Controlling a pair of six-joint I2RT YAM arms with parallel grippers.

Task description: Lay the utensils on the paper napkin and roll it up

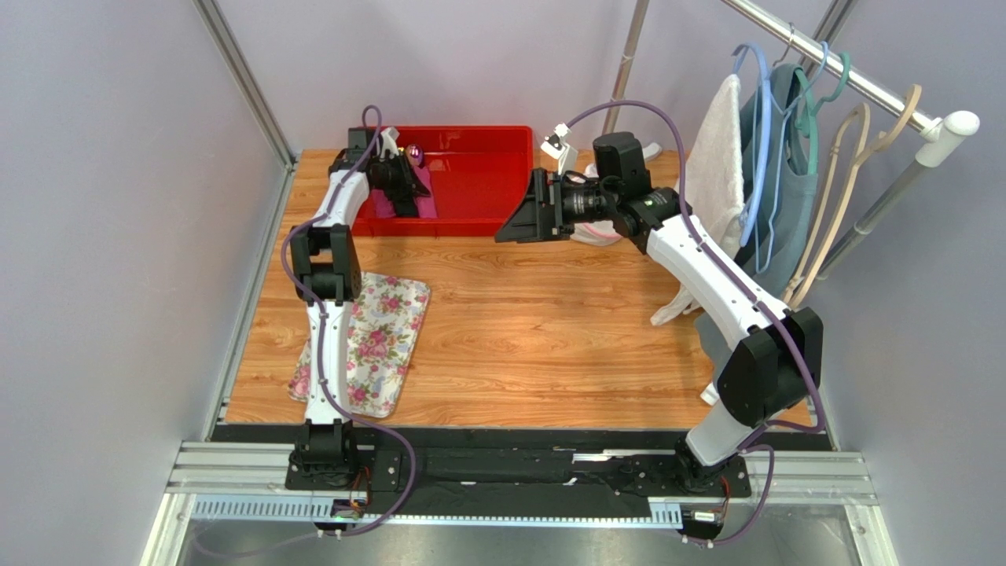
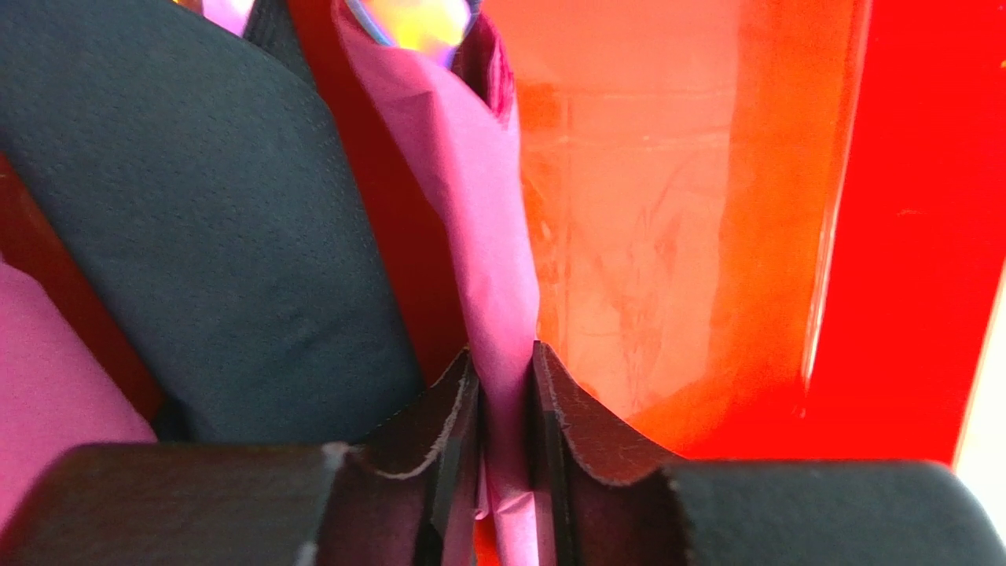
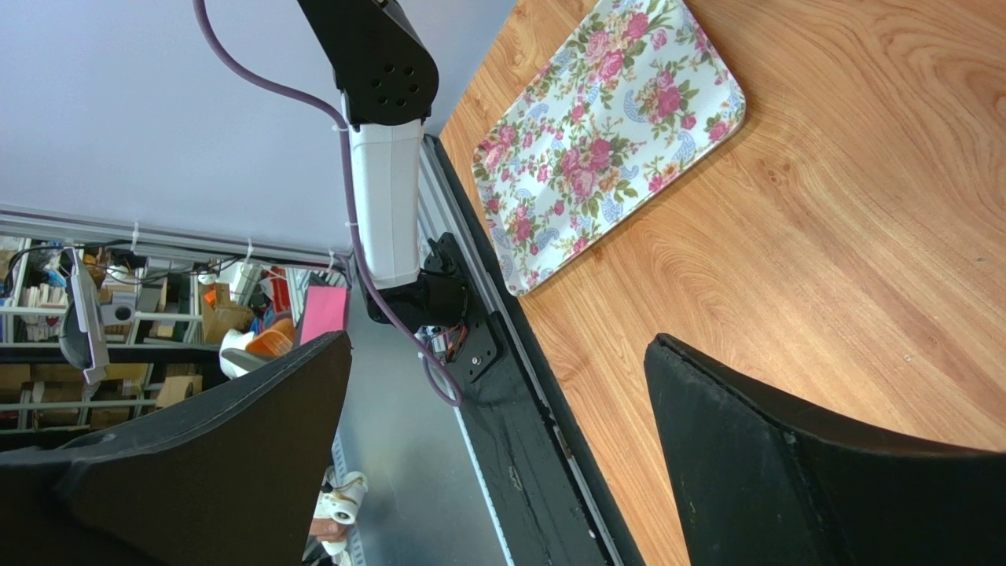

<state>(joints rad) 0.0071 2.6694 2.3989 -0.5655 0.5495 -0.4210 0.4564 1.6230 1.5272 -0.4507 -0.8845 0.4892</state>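
The left jaws are pinching the near end of the pink paper napkin (image 2: 472, 201). It is rolled into a thin tube inside the red box (image 2: 709, 236) at the far left of the worktop (image 1: 555, 330), and a shiny utensil head (image 2: 413, 21) peeks out of its far end. A black napkin roll (image 2: 201, 212) sits just beside it in the box. The right jaws are spread wide with nothing between them, and they hang over the worktop near the right end of the box, well apart from the flowery cloth (image 3: 614, 130).
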